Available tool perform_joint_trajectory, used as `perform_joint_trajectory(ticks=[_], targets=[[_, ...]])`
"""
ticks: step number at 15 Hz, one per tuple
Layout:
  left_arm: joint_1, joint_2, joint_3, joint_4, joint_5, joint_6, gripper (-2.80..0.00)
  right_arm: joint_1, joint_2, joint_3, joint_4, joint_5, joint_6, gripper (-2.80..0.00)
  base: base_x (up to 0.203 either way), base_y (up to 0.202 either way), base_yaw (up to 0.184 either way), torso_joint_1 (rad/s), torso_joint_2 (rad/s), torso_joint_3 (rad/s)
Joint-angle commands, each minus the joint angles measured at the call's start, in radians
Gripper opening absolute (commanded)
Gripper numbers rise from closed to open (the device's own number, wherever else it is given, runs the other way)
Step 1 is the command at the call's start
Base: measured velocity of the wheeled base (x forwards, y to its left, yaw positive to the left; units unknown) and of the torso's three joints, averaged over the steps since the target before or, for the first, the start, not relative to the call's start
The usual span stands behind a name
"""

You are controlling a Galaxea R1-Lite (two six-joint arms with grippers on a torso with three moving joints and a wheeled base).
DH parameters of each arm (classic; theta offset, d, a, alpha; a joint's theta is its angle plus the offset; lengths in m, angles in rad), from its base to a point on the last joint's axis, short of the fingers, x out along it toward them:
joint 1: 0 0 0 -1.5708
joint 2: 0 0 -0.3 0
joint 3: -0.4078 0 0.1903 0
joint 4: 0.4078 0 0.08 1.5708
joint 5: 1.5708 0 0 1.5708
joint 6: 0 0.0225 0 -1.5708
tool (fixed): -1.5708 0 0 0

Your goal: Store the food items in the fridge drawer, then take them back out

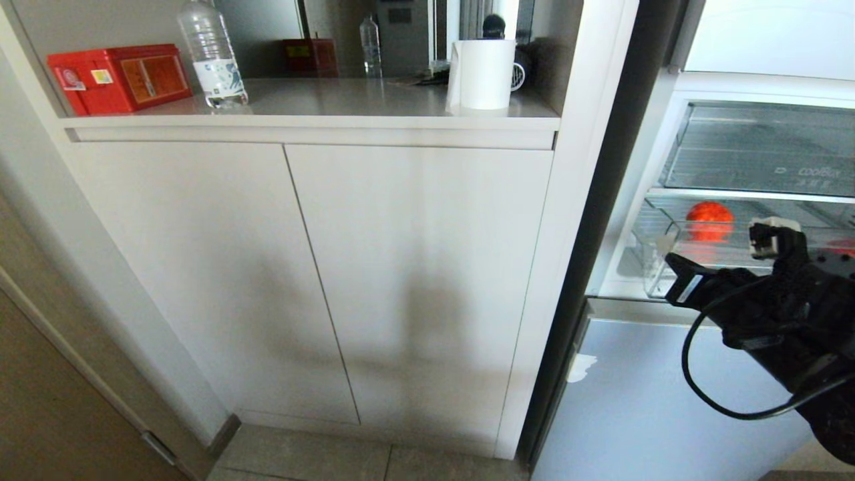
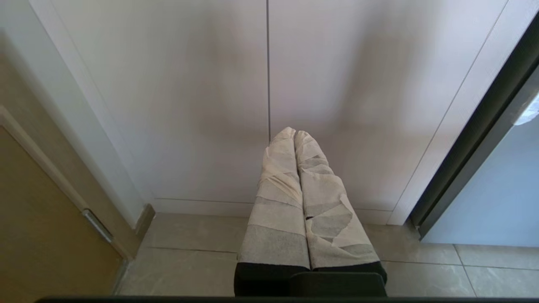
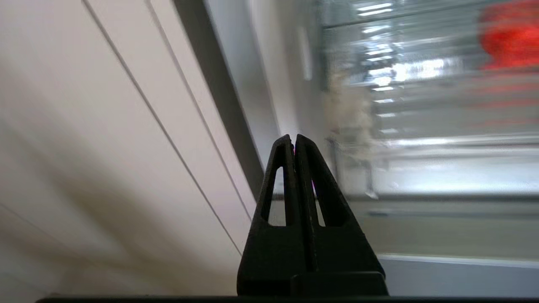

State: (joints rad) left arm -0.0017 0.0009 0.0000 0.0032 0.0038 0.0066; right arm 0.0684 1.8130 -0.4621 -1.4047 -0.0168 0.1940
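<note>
**Right gripper up at the open fridge, one red ball and another red food item sitting in the drawer**

Looking at the head view: open fridge (image 1: 735, 200) over on the right, white cabinet doors (image 1: 320, 280) filling the middle and left. Inside the fridge, a clear fridge drawer (image 1: 658, 257) with a ribbed floor, pulled out a bit past the shelf line. Two red food items (image 1: 709, 219) resting in it, one toward the far left part of the drawer, the other at the right, partly hidden behind the gripper. Above that, another clear drawer with lettering (image 1: 761, 150) on its front.

Right gripper (image 1: 670, 262) reaching in from the near right, tip just at the drawer's front left corner; can't tell if actually touching. Fingers (image 3: 286, 168) pressed flat together, nothing between them. Same red ball showing blurry in the right wrist view (image 3: 509, 35), well apart from the tips.

Left gripper (image 2: 294, 134) parked low in front of the cabinet doors, tape-wrapped fingers closed against each other, empty, tiled floor (image 2: 193, 256) below.

Up on the counter (image 1: 347, 100): red box (image 1: 120, 77) far left, water bottle (image 1: 212, 53) beside it, white paper roll (image 1: 481, 73) further right.
</note>
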Motion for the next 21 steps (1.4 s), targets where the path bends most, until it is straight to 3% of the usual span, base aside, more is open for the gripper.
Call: perform_joint_trajectory(ticks=[1, 2, 8, 10, 12, 16, 18, 21], targets=[[0.000, 0.001, 0.000, 0.000, 0.001, 0.001, -2.80, 0.013, -0.045, 0.034, -0.007, -0.003, 0.005, -2.80, 0.000, 0.000, 0.000, 0.000, 0.00, 0.000], [0.000, 0.002, 0.000, 0.000, 0.001, 0.000, -2.80, 0.024, -0.060, 0.048, -0.007, -0.004, 0.005, 0.00, 0.000, 0.000, 0.000, 0.000, 0.00, 0.000], [0.000, 0.001, 0.000, 0.000, 0.001, 0.000, -2.80, 0.001, -0.257, 0.142, 0.024, -0.010, -0.003, 0.00, 0.000, 0.000, 0.000, 0.000, 0.00, 0.000], [0.000, 0.001, 0.000, 0.000, -0.001, 0.000, -2.80, -0.103, -0.352, 0.158, 0.099, -0.002, -0.005, 0.00, 0.000, 0.000, 0.000, 0.000, 0.00, 0.000], [0.000, 0.001, 0.000, 0.000, 0.001, 0.000, -2.80, -0.244, -0.404, 0.116, 0.225, 0.079, -0.007, 0.00, 0.000, 0.000, 0.000, 0.000, 0.00, 0.000], [0.000, 0.002, 0.000, 0.000, 0.001, 0.001, -2.80, -0.386, -0.396, -0.202, 0.658, 0.236, -0.016, 0.00, 0.000, 0.000, 0.000, 0.000, 0.00, 0.000], [0.000, 0.001, 0.000, 0.000, 0.001, 0.000, -2.80, -0.417, -0.322, -0.384, 0.848, 0.261, -0.073, 0.00, 0.000, 0.000, 0.000, 0.000, 0.00, 0.000], [0.000, 0.001, 0.000, 0.000, 0.001, 0.000, -2.80, -0.460, -0.132, -0.630, 1.016, 0.274, -0.166, 0.00, 0.000, 0.000, 0.000, 0.000, 0.00, 0.000]])
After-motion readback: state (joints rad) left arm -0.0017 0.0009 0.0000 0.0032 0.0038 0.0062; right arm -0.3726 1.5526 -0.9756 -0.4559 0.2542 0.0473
